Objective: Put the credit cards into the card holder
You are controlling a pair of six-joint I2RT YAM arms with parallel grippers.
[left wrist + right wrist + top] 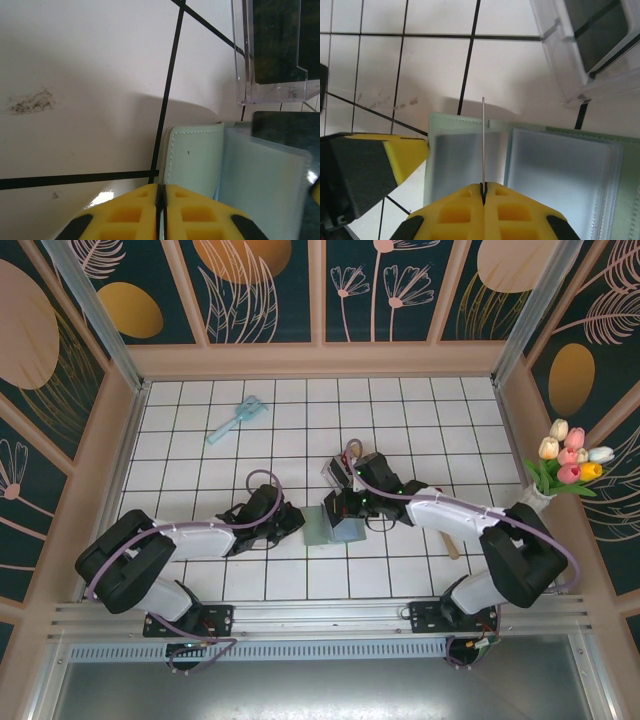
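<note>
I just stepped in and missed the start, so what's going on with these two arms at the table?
The right pincer is shut on a credit card, held on edge over the open card holder, above one of its pockets. The card does not look inserted yet. The left pincer is closed at the holder's edge; whether it actually grips the cover is unclear. A clear plastic box stands just beyond the holder.
</note>
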